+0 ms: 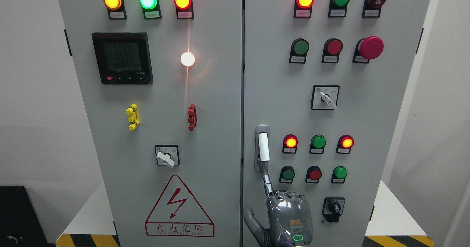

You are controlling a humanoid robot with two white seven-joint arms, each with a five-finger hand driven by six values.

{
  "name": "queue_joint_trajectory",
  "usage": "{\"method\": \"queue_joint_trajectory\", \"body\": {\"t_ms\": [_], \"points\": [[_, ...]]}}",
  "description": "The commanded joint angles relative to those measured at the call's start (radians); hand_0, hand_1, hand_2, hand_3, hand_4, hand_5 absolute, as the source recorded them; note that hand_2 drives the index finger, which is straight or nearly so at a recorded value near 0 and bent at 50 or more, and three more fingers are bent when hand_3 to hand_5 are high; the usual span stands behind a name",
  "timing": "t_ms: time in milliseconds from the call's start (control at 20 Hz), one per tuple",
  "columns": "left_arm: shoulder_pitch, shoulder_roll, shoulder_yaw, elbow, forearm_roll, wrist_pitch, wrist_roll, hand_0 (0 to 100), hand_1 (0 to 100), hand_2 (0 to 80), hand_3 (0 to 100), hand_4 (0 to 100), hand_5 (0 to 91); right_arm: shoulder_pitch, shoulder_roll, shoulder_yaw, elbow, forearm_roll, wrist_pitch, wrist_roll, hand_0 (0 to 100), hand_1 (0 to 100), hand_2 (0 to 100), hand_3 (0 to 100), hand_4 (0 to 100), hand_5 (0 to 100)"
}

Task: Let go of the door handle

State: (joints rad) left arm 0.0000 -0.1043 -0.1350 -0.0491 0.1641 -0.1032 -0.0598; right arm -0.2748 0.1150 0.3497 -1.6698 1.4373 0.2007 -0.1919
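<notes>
The door handle (pixel 263 146) is a white upright lever in a grey recessed plate at the left edge of the cabinet's right door (pixel 385 129). My right hand (pixel 288 217) rises from the bottom edge just below it, its back toward the camera. The index finger (pixel 267 179) is stretched up and its tip touches the handle's lower end. The thumb (pixel 252 219) sticks out to the left, and the other fingers do not wrap the lever. The hand holds nothing. My left arm is out of view.
The grey cabinet has two shut doors with lit indicator lamps, push buttons, rotary switches (pixel 324 97), a red emergency button (pixel 371 47) and a meter display (pixel 122 58). A red warning triangle (pixel 179 207) marks the left door. Yellow-black striped floor edges (pixel 88 239) flank the base.
</notes>
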Motion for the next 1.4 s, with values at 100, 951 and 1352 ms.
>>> {"method": "queue_joint_trajectory", "body": {"t_ms": [100, 951, 1352], "points": [[0.009, 0.000, 0.000, 0.000, 0.000, 0.000, 0.000, 12, 56, 0.0, 0, 0, 0.0, 0.000, 0.000, 0.000, 0.022, 0.000, 0.000, 0.000, 45, 32, 1, 100, 100, 100], [0.008, 0.000, 0.000, 0.000, 0.000, 0.000, 0.000, 12, 56, 0.0, 0, 0, 0.0, 0.008, -0.003, 0.000, 0.016, 0.000, -0.001, -0.001, 44, 32, 1, 100, 100, 100], [0.009, 0.000, 0.000, 0.000, 0.000, -0.001, 0.000, 12, 56, 0.0, 0, 0, 0.0, 0.006, -0.005, 0.000, -0.011, -0.002, -0.003, -0.001, 44, 32, 1, 100, 100, 100]]}}
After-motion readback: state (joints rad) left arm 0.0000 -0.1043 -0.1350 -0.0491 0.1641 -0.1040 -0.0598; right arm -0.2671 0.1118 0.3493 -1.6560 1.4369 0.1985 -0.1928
